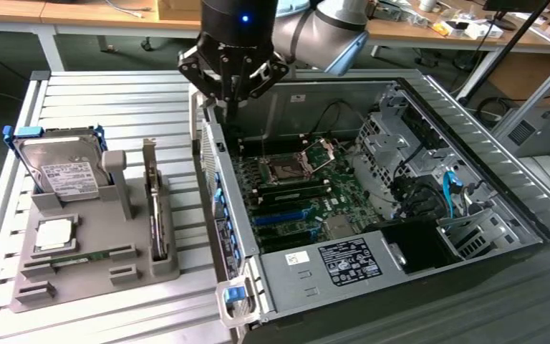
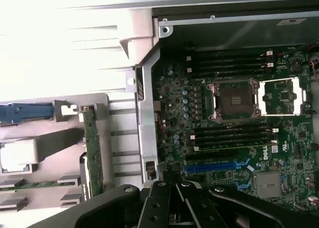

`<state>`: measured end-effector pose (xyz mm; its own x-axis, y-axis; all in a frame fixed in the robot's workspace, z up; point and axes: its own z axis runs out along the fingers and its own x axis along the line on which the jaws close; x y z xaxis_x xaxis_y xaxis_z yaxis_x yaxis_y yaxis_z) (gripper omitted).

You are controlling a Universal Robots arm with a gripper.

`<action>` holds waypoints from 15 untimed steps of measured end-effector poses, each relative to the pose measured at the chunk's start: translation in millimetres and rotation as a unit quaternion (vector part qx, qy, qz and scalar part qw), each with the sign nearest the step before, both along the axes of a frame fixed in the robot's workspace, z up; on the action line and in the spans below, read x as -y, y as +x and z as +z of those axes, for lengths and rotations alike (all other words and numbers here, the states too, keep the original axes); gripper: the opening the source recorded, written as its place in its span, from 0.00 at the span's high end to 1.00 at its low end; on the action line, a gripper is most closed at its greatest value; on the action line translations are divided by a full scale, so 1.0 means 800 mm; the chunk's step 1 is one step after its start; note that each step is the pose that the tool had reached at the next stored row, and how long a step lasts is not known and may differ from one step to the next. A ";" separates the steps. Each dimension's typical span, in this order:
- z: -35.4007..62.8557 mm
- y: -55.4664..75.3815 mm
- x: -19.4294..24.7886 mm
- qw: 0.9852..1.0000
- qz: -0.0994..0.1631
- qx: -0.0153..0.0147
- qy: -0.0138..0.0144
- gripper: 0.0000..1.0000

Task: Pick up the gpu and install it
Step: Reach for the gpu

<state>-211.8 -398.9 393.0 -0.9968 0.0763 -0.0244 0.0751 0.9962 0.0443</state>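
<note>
The gpu (image 1: pixel 152 203) stands on its long edge in a slot of the grey holder (image 1: pixel 89 276), to the exterior view's left of the computer case. In the wrist view the gpu (image 2: pixel 92 151) shows edge-on as a thin green board. My gripper (image 1: pixel 234 99) hangs above the case's near side wall, well behind and to the right of the card. Its fingers (image 2: pixel 164 200) meet with nothing between them. Inside the open case (image 1: pixel 428 93) lies the motherboard (image 1: pixel 304 193) with blue expansion slots (image 2: pixel 209 166).
The holder also carries a silver hard drive (image 1: pixel 60 172) in a blue bracket, a square chip (image 1: pixel 55 233) and a narrow green memory stick (image 1: pixel 84 256). The case's metal side wall (image 1: pixel 220 186) rises between holder and motherboard. Everything rests on a slatted white table (image 1: pixel 112 100).
</note>
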 end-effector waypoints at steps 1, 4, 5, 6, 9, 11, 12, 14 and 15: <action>0.000 -0.005 0.0000 1.000 0.000 0.000 0.000 0.89; 0.000 -0.019 -0.0001 1.000 0.000 0.000 0.000 0.89; 0.000 -0.024 -0.0002 1.000 0.000 0.000 0.000 0.89; 0.000 -0.029 -0.0002 1.000 0.000 0.000 0.000 0.89; 0.000 -0.049 -0.0003 1.000 0.000 0.000 0.000 0.89; 0.000 -0.059 -0.0005 1.000 0.000 0.000 0.000 0.89; 0.000 -0.064 -0.0006 1.000 0.000 0.000 0.000 0.89; -0.001 -0.074 -0.0008 1.000 0.000 0.000 0.000 0.89; -0.001 -0.078 -0.0009 1.000 0.000 0.000 0.000 0.89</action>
<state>-274.1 -398.1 392.5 -0.9968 0.0763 -0.0246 0.0751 0.9962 0.0444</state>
